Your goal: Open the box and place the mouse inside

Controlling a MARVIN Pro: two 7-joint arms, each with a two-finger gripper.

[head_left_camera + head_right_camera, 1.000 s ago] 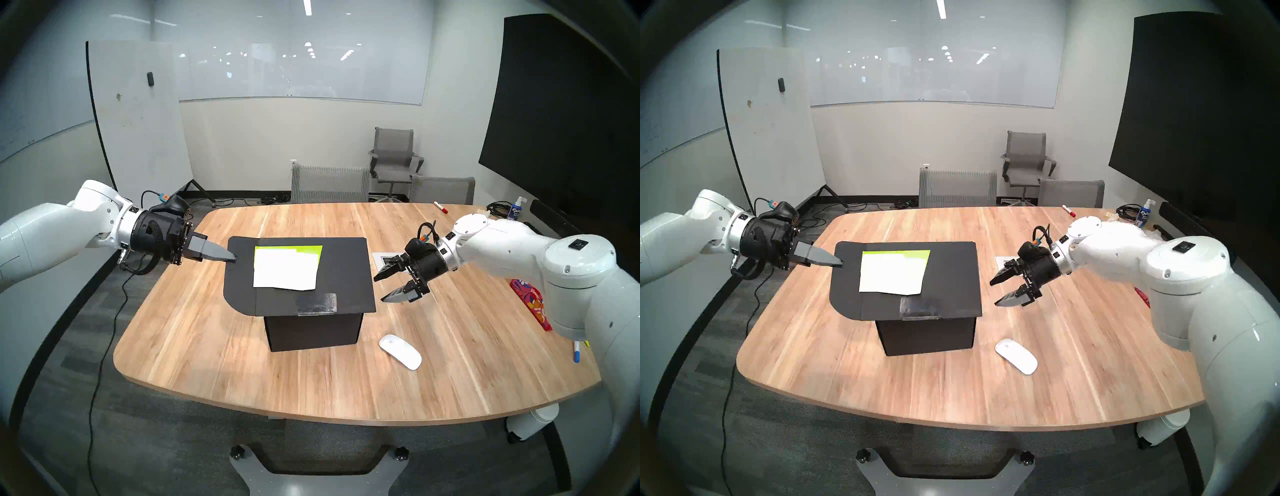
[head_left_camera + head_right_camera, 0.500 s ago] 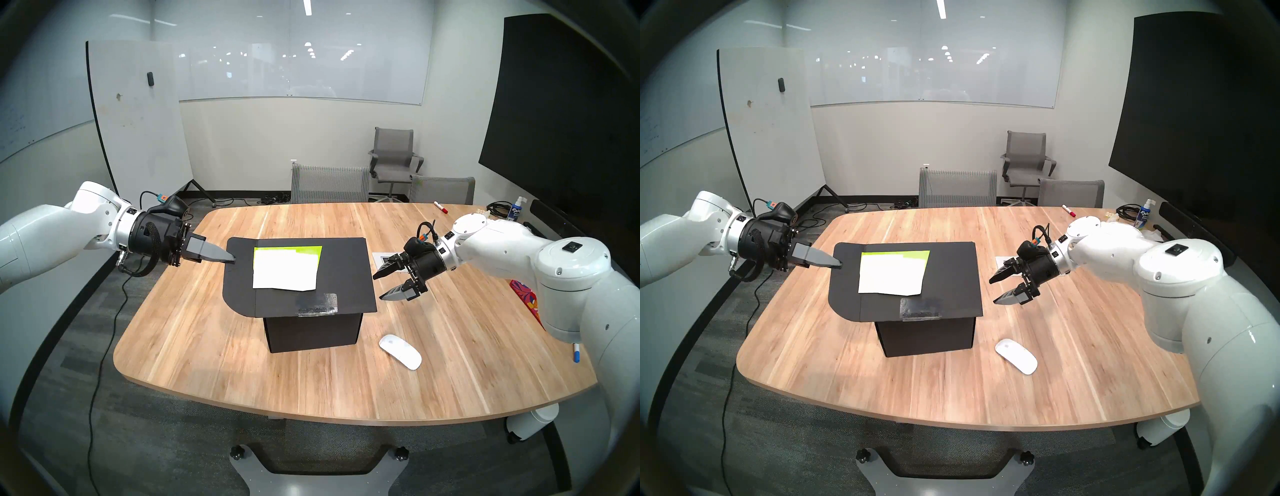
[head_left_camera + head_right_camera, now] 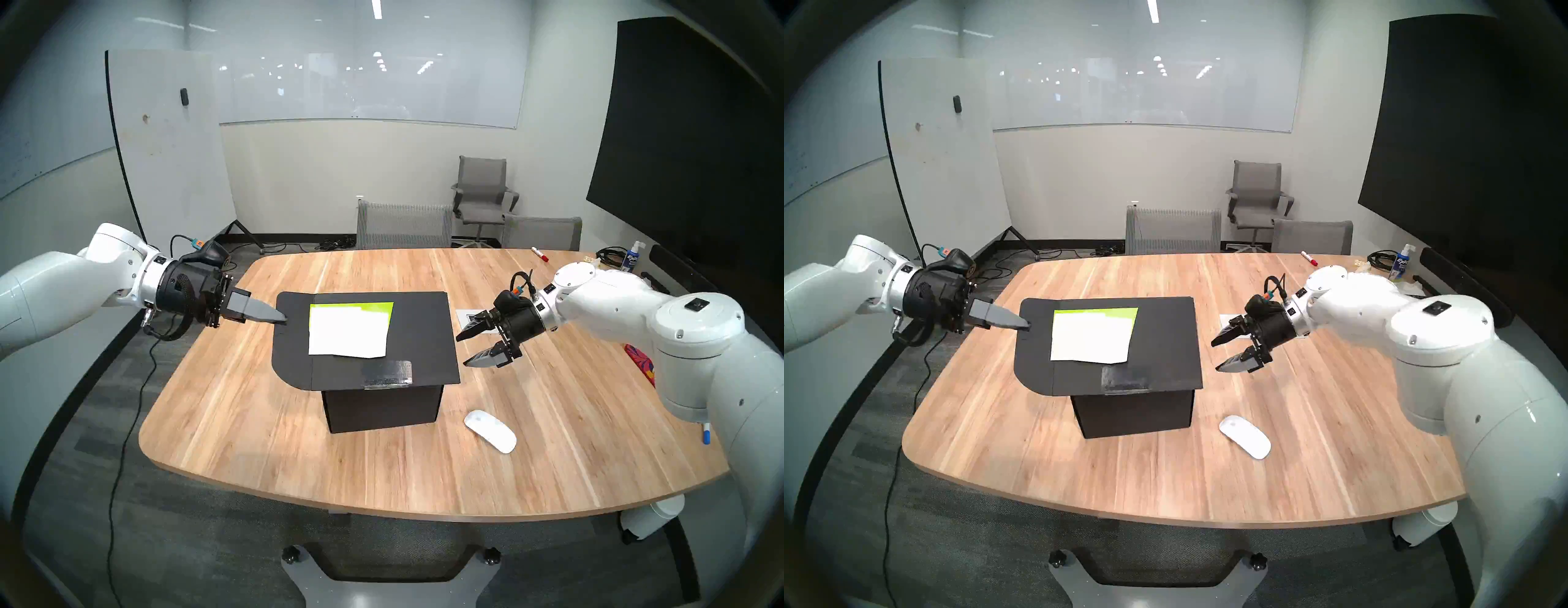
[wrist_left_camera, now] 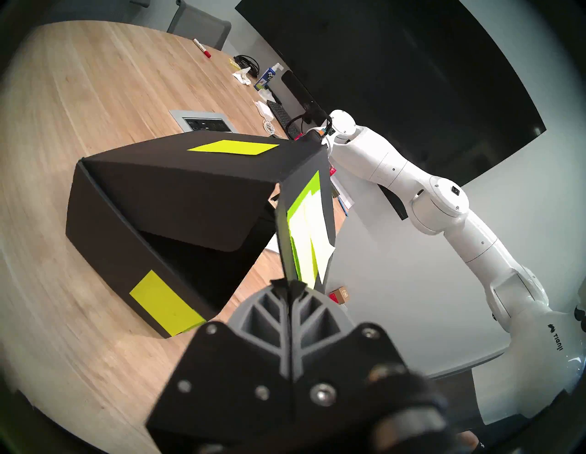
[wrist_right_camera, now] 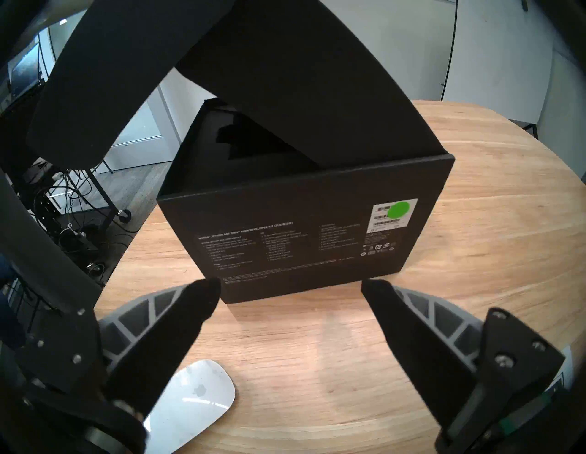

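Observation:
The black box (image 3: 382, 407) (image 3: 1136, 414) stands mid-table with its lid (image 3: 424, 335) lifted, hinged along the back side. Yellow-green notes and a white sheet are stuck on the lid. My left gripper (image 3: 283, 319) (image 3: 1026, 327) (image 4: 289, 283) is shut on the lid's left tuck flap. My right gripper (image 3: 462, 351) (image 3: 1215, 357) (image 5: 288, 287) hangs open and empty just right of the box. In the right wrist view the box's printed side (image 5: 301, 241) faces me and the black insert (image 5: 253, 149) shows under the lid. The white mouse (image 3: 490, 431) (image 3: 1245, 436) (image 5: 193, 399) lies on the table, front right of the box.
A red patterned tissue box (image 3: 645, 365) sits under my right arm, a blue marker (image 3: 706, 434) near the right edge. A red marker (image 3: 539, 254), spray bottle (image 3: 632, 257) and cables lie far right. A socket panel (image 4: 206, 122) is set in the table. Chairs (image 3: 403, 225) stand beyond.
The left gripper has pulled the lid flap slightly further left. The right gripper has crept a little toward the box. The mouse has not moved.

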